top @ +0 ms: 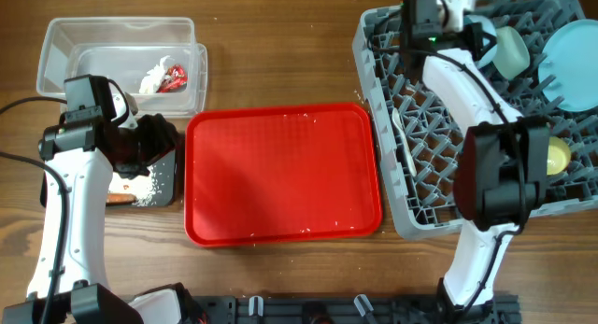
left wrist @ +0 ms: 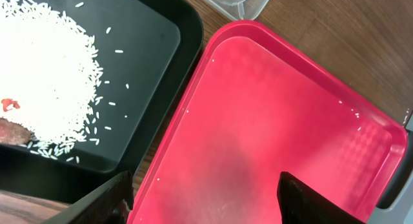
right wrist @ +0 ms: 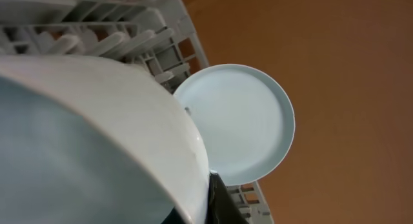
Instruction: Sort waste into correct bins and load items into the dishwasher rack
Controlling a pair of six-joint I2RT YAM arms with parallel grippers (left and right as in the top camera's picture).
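Grey rack (top: 420,203) on the counter's right had the pale blue plate (top: 575,49) leaning among its pegs, probably to drain. The right hand (top: 472,35) sat tight against the light blue bowl (right wrist: 84,140) rim there; couldn't tell if it was pinching. The left hand (left wrist: 206,201) hung spread and empty where the red tray (left wrist: 277,121) met the black tray (left wrist: 155,50), rice (left wrist: 45,69) dumped inside.

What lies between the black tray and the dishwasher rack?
The large flat red tray fills that gap, clearest in the overhead view.
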